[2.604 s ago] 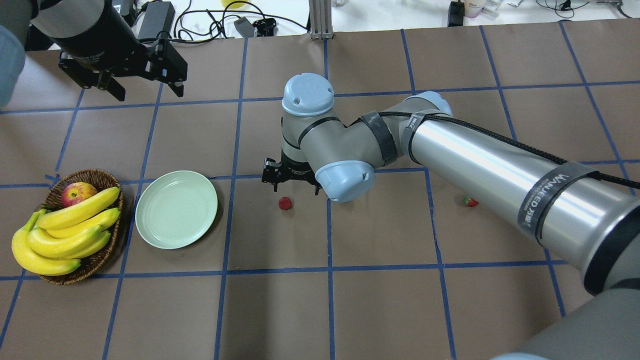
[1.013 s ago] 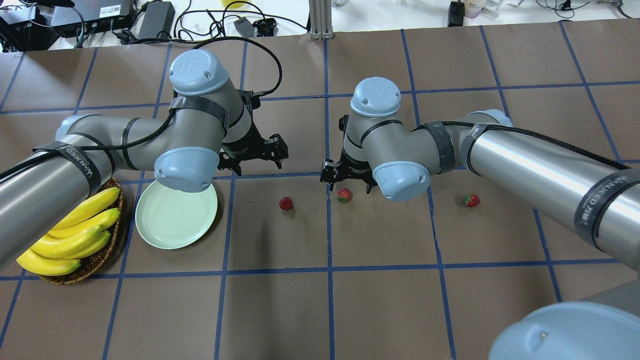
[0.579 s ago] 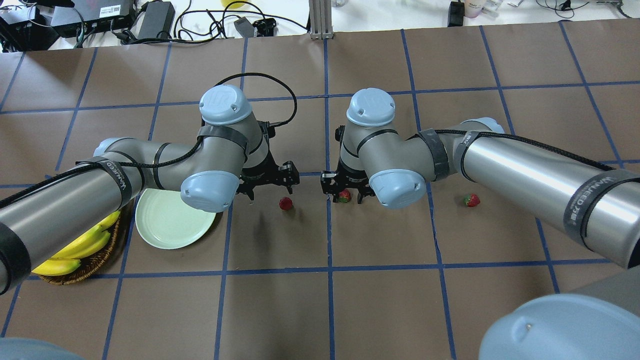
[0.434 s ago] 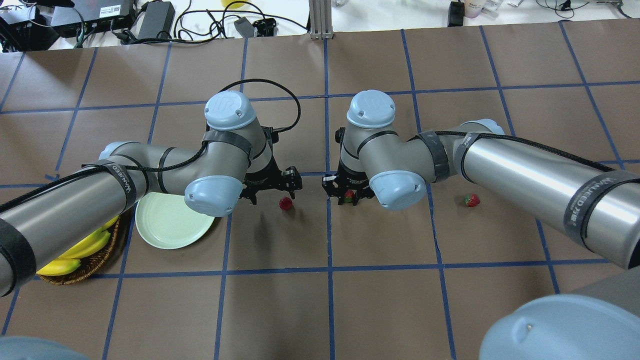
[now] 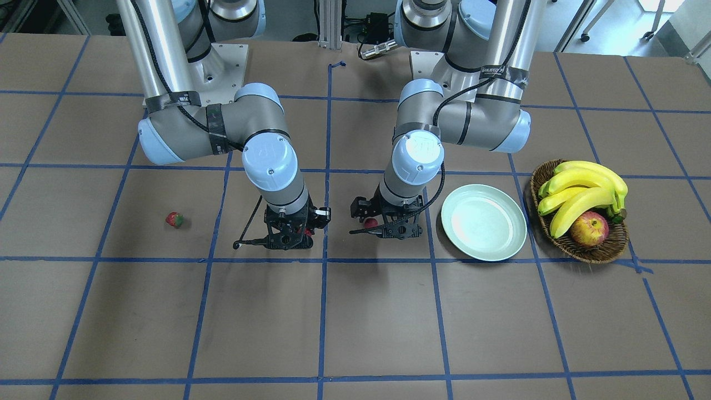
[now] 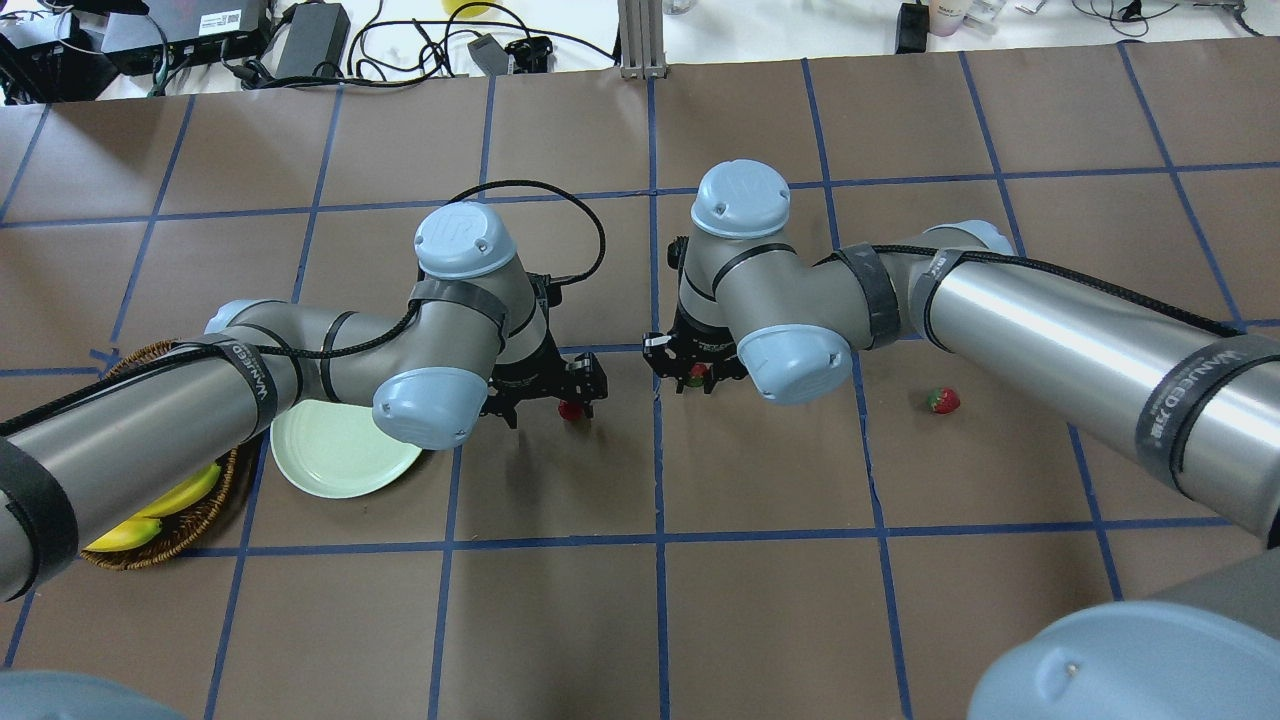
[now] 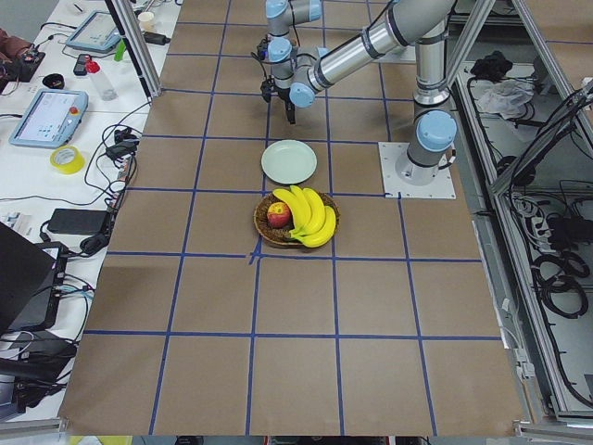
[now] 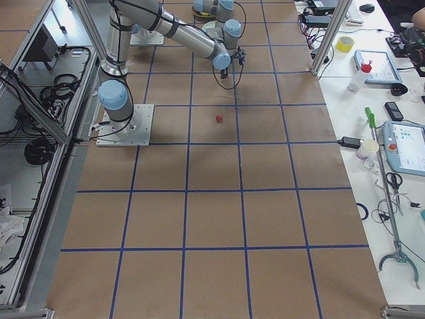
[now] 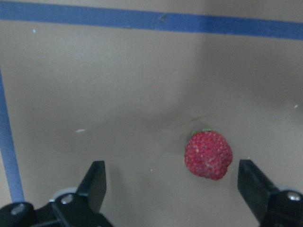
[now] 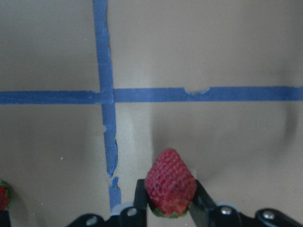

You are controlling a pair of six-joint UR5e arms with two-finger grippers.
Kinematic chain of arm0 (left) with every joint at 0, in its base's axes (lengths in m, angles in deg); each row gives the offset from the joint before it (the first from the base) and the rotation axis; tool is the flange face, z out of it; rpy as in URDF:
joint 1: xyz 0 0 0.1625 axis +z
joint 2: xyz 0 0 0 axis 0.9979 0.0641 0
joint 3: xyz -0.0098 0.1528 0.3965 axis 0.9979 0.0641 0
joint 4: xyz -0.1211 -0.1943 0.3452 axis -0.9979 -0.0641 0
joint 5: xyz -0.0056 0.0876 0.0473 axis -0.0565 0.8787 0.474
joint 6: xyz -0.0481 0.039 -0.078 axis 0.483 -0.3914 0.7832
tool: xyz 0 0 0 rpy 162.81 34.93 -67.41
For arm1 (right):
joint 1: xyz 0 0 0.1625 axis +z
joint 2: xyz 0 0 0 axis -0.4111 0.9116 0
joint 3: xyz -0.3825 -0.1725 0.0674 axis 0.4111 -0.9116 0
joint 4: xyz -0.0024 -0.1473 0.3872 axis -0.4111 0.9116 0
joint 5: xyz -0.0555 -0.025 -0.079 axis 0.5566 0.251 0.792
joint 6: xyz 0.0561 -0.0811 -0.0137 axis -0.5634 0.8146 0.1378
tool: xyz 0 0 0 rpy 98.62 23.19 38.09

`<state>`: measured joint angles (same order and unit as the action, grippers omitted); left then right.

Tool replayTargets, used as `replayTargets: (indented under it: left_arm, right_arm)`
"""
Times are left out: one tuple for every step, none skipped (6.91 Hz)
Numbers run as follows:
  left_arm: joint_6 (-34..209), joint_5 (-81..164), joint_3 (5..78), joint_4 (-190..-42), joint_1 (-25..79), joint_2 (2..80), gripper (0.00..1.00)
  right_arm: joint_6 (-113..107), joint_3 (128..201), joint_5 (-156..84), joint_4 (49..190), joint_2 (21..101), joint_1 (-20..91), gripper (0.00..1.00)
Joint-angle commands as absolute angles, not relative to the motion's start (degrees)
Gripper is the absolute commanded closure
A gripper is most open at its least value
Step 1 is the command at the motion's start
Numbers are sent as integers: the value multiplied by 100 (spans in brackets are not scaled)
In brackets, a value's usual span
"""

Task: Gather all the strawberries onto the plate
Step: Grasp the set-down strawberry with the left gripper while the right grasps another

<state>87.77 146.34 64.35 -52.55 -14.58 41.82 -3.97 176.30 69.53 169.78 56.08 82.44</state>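
Observation:
My right gripper is shut on a strawberry; its two fingers clamp the berry low over the table, right of a blue tape cross. My left gripper is open and low around a second strawberry, which lies on the table between the fingers, nearer the right one; that berry also shows in the overhead view. A third strawberry lies alone further to the right. The pale mint plate is empty, just left of my left gripper in the overhead view and partly under that arm.
A wicker basket with bananas and an apple stands beside the plate on its far side from the grippers. The two grippers are about one gripper's width apart. Blue tape lines grid the brown table.
My left arm has swung in from the far left and come down open around the second strawberry. My right gripper has moved right, come down and shut on its strawberry.

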Motion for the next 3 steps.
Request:
replayTargets:
  left_arm:
    - [8773, 14463, 6428, -5216, -1457, 4203, 14]
    - [8773, 14464, 6411, -5207, -1457, 4230, 15]
    - [8773, 14455, 6358, -5129, -1457, 4274, 17]
  right_arm:
    - [-444, 17486, 7019, 16815, 5724, 8242, 87]
    - [-480, 17495, 7019, 16806, 5750, 8242, 87]
    - [-506, 17504, 6976, 16806, 5759, 8242, 87]
